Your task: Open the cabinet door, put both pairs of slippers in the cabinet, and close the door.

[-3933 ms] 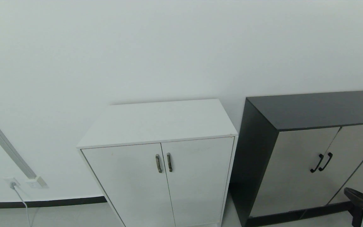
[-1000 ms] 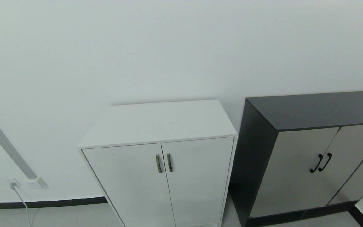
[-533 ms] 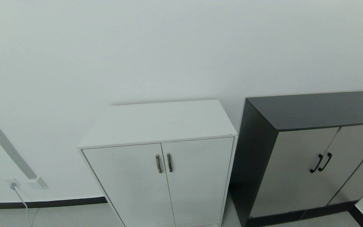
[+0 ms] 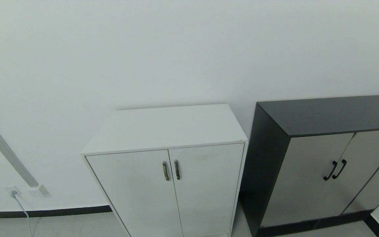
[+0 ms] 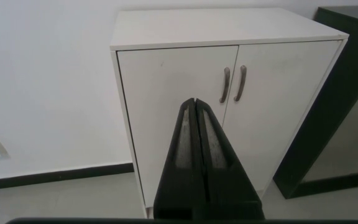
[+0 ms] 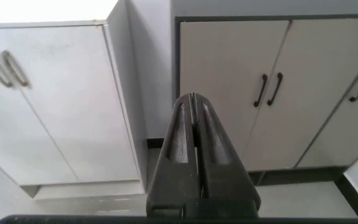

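A white cabinet (image 4: 163,128) stands against a pale wall (image 4: 176,49), near the middle of the head view. Its two doors, left (image 4: 133,191) and right (image 4: 206,184), are both closed and meet at the centre. Two upright metal handles (image 4: 165,171) sit side by side there, one on each door.

Just beside it, on the robot's right, stands a black cabinet (image 4: 327,113) with grey doors (image 4: 308,177), also closed, and curved black handles (image 4: 336,169).

To the left of the white cabinet, low on the wall, a socket (image 4: 12,191) has a cable (image 4: 23,210) hanging from it toward the floor (image 4: 61,227). A grey trunking strip (image 4: 5,151) slants down the wall to a point near the socket. A dark skirting (image 4: 44,211) runs along the foot of the wall.

The left gripper (image 5: 195,102) hangs in front of the white cabinet, apart from it, facing the left door beside the handles. Its jaws are pressed together on nothing.

The right gripper (image 6: 193,98) faces the gap between the two cabinets, apart from both. Its jaws are likewise together and hold nothing.
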Robot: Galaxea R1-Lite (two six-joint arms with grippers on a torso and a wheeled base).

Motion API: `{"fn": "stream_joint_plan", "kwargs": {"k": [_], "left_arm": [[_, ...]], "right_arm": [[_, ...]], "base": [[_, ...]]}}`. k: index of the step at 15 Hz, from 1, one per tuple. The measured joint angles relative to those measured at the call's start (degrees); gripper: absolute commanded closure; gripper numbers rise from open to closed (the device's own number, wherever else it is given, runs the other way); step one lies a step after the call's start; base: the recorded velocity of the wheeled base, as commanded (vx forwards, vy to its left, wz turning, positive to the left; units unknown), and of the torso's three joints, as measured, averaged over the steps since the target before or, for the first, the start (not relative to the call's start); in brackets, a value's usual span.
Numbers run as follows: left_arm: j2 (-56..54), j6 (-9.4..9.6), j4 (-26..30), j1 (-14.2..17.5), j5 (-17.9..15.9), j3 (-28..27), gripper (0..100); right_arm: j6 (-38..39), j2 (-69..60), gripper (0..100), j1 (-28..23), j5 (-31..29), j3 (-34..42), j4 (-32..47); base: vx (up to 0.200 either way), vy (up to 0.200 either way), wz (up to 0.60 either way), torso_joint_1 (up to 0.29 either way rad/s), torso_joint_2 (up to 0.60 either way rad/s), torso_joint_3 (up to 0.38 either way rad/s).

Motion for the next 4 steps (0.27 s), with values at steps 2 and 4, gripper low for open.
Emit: {"fn": "stream_joint_plan", "kwargs": {"k": [2,4], "left_arm": [[0.0,0.00,0.0,0.0,0.0,0.0,100],[0.0,0.00,0.0,0.0,0.0,0.0,100]], "right_arm": [[0.0,0.0,100,0.0,0.0,0.0,0.0],[0.0,0.0,100,0.0,0.0,0.0,0.0]], "base": [[0.000,0.000,0.00,0.000,0.00,0.000],[0.000,0.000,0.00,0.000,0.00,0.000]]}}
